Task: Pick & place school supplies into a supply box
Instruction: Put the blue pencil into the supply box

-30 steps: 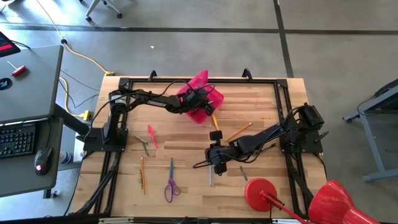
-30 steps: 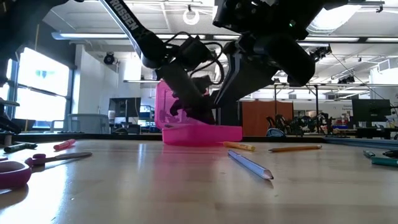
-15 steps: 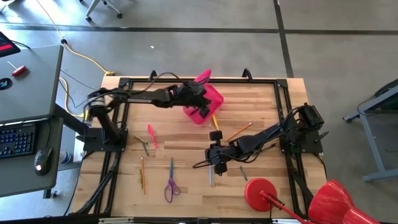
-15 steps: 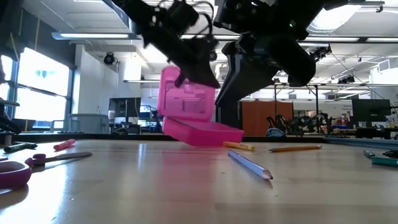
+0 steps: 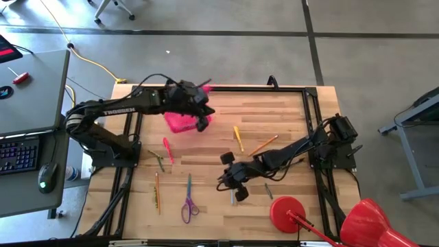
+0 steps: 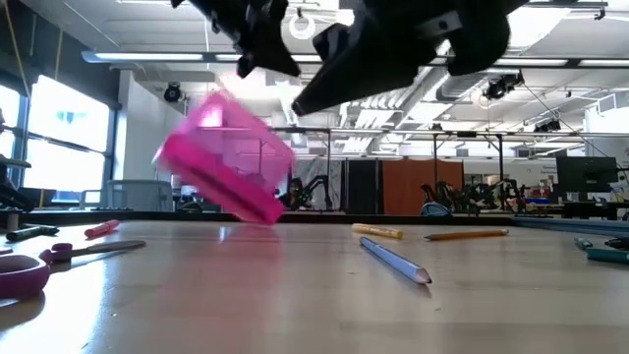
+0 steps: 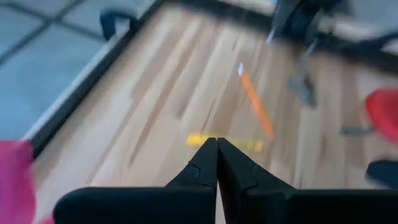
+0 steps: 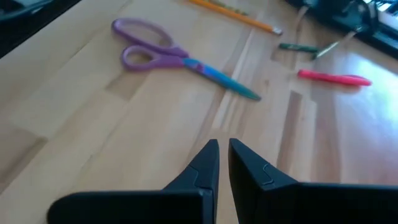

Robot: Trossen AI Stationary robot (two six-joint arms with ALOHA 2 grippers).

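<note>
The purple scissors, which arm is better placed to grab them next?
Right. The right gripper hangs empty near the purple scissors, which lie in its wrist view, while the left gripper is high above the pink supply box.

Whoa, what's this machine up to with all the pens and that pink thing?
The pink supply box is tilted in the air above the table's far left part. It is clear of the left gripper's closed fingers. The right gripper hovers empty, nearly closed, above the table's middle. No supplies are in the box yet: the purple scissors, pink pen, orange pencil and yellow pencil all lie loose on the wood.
</note>
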